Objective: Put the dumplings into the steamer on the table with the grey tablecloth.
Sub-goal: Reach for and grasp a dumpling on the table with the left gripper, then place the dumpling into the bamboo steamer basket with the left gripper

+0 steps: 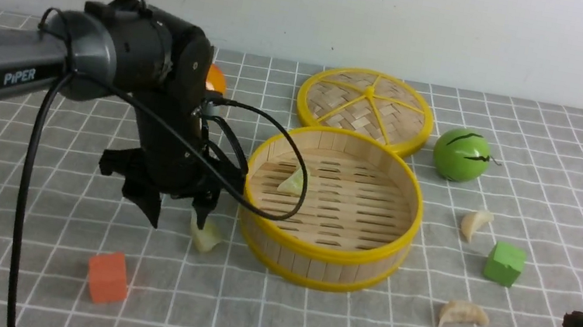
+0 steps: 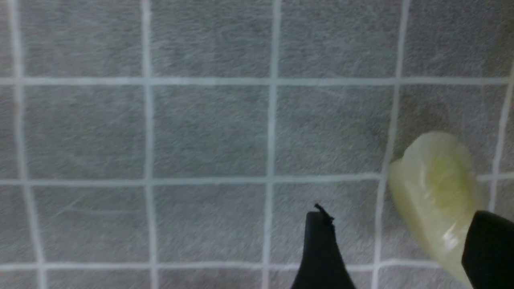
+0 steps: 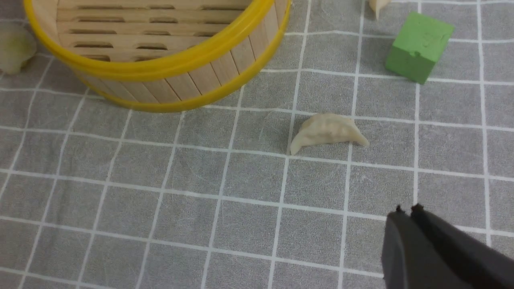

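One pale green dumpling [image 1: 205, 237] is under a fingertip of the spread left tool [image 1: 178, 221], not yet lined up for grasping, the steamer [image 1: 324, 252] set just beside; the right tool [image 3: 407, 208] is closed, empty.

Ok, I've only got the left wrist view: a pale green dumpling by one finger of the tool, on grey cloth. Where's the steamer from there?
Observer: The steamer stands close beside that green dumpling, on the robot's right of it.
Operator: Is there anything inside it?
Observer: Yes, a second green dumpling lies on its slatted floor, near the wall on the robot's left.
Operator: And what's the other arm doing?
Observer: The right tool is shut with nothing in it, off at the robot's right of the steamer.
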